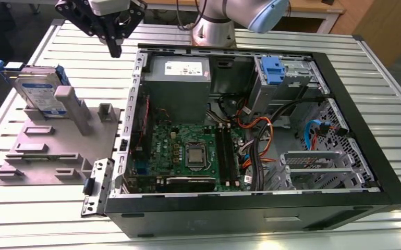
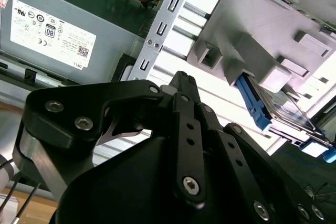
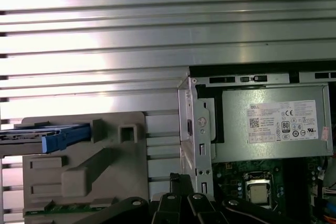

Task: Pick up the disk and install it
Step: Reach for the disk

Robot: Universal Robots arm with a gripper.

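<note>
**Reaching for the disk: jaws closed, empty, and not yet over the holder**

The jaws hang above the slatted tabletop (image 1: pixel 388 78), pointing down, just outside a corner of the open computer case (image 1: pixel 256 219). In the exterior view and the second wrist view they look pressed together with nothing between them. The tips are dark against dark, so a hairline gap cannot be ruled out.

The disk (image 1: pixel 37 92) is well apart from the jaws, lower than them and off toward the exterior view's left. It stands on edge in a grey holder (image 1: pixel 47 151), leaning back a little. A grey post (image 1: pixel 69 107) stands just in front of its labelled face. On the other side of the jaws, the nearest thing is the power supply (image 1: pixel 179 78) inside the case.

I judge the step in hand to be the approach for the pick-up. To do it well:

- **Opening:** the jaws should spread wider than the disk is thick before they come level with its top edge.
- **Alignment:** the closing line should run across the two flat faces and match the disk's lean.
- **Descent:** the jaws should come down from above onto the upper part of the disk, clear of the post.
- **Grip:** a hold near the middle of the top edge should keep the disk from swinging, while one near a corner could twist it in the holder.
</note>
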